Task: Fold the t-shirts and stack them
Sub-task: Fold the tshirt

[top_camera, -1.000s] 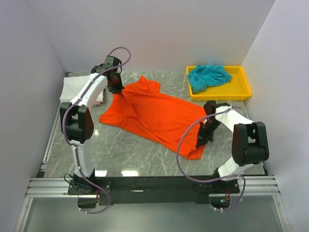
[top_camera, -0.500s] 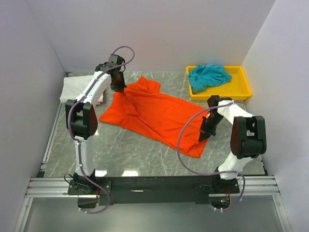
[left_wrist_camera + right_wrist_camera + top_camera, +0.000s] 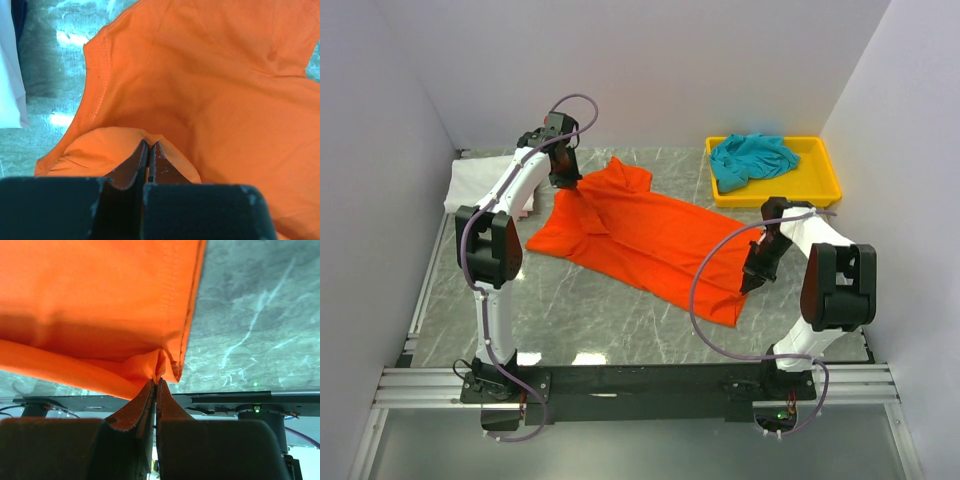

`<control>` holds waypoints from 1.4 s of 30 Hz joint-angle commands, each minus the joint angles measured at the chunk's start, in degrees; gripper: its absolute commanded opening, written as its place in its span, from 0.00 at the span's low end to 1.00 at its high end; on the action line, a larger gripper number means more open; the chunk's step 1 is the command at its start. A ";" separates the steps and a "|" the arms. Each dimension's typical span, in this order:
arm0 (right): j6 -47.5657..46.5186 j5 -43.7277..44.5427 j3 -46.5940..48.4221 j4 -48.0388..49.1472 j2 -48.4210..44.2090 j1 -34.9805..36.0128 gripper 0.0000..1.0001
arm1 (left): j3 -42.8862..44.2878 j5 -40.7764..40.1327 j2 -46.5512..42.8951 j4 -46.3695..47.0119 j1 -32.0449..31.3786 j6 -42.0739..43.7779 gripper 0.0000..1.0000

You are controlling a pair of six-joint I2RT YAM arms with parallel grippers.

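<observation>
A: Where is the orange-red t-shirt (image 3: 640,240)?
B: Spread mid-table (image 3: 580,320). The left gripper (image 3: 567,180) pinches its collar end toward the far-left corner, and the right gripper (image 3: 755,280) pinches a hem corner by the right edge.
A: Then lift both evenly — cloth taut, no slack.

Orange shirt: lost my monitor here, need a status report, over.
Left fingers shut on orange t-shirt, far end. Right fingers shut on its near hem corner. Shirt spread on table, nothing lying across it.
</observation>
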 commanded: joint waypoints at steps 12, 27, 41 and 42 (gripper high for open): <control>-1.94 3.03 3.37 -1.88 -0.21 -1.78 0.00 | 3.99 2.73 3.00 3.48 -0.13 0.70 0.00; -1.67 1.54 10.22 0.58 5.07 -1.96 0.38 | 7.08 8.79 6.26 9.01 -0.04 -2.36 0.68; 1.57 -0.04 -8.74 1.72 -11.19 1.81 0.53 | -34.56 11.07 -21.68 17.18 9.26 -2.81 0.62; 2.19 -0.04 -9.54 2.33 -11.45 3.56 0.53 | -36.33 11.69 -22.65 17.80 9.79 -2.90 0.62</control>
